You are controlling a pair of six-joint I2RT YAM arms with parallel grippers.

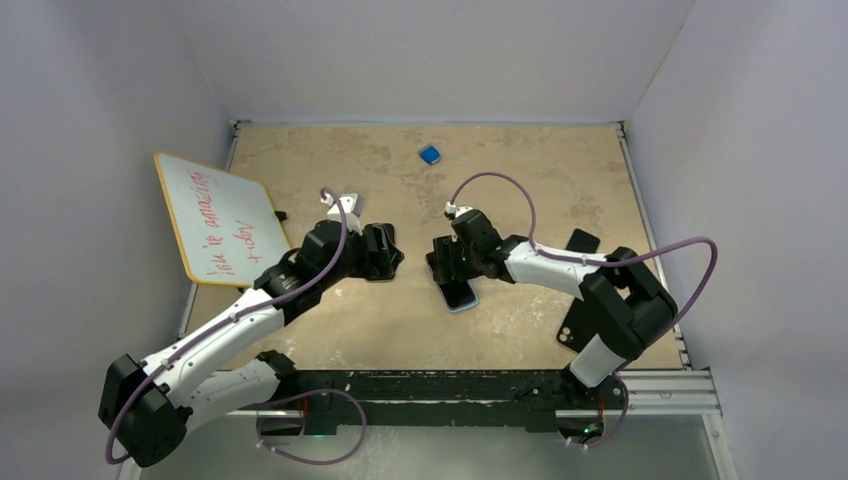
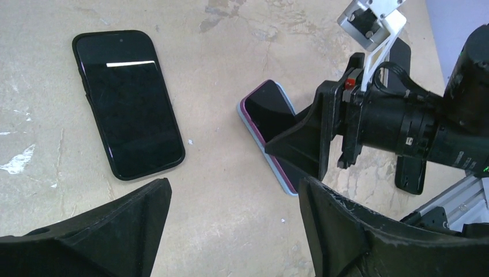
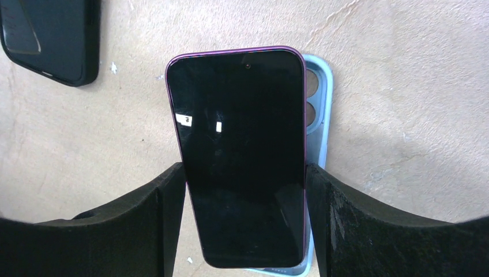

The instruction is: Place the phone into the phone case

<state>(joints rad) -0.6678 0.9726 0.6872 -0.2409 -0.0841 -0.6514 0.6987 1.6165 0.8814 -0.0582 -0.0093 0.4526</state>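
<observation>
Found the left gripper [image 2: 233, 190] spread wide and empty, near a black cased phone [image 2: 130, 104] partly visible from above. Saw from the right wrist the camera cutouts of the light blue phone case [image 3: 320, 92], missed by the left wrist view, beside the edge of the purple phone [image 3: 242, 115] lying over it. Caught the right gripper [image 3: 247, 173] clamped on the long edges of that phone's lower half.

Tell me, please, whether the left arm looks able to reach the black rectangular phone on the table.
Probably yes: the black rectangular phone lies uncovered just ahead of the open left pincer; the right pincer, gripping the purple phone, is off to one side.
</observation>
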